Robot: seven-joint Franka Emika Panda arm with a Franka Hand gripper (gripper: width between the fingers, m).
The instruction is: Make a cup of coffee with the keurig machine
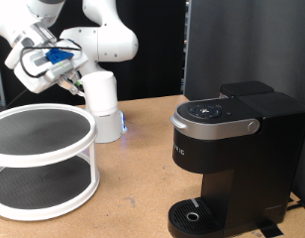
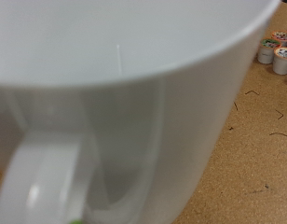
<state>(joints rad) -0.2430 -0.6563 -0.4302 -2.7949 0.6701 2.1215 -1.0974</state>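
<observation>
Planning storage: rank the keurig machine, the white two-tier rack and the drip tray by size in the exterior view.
keurig machine
white two-tier rack, cropped, so unsure
drip tray
Gripper: upper left, above the rack.

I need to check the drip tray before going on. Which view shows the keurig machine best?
The exterior view: the whole keurig machine stands at its right, lid down, drip tray bare. The wrist view shows none of it, only the cup up close and some coffee pods.
</observation>
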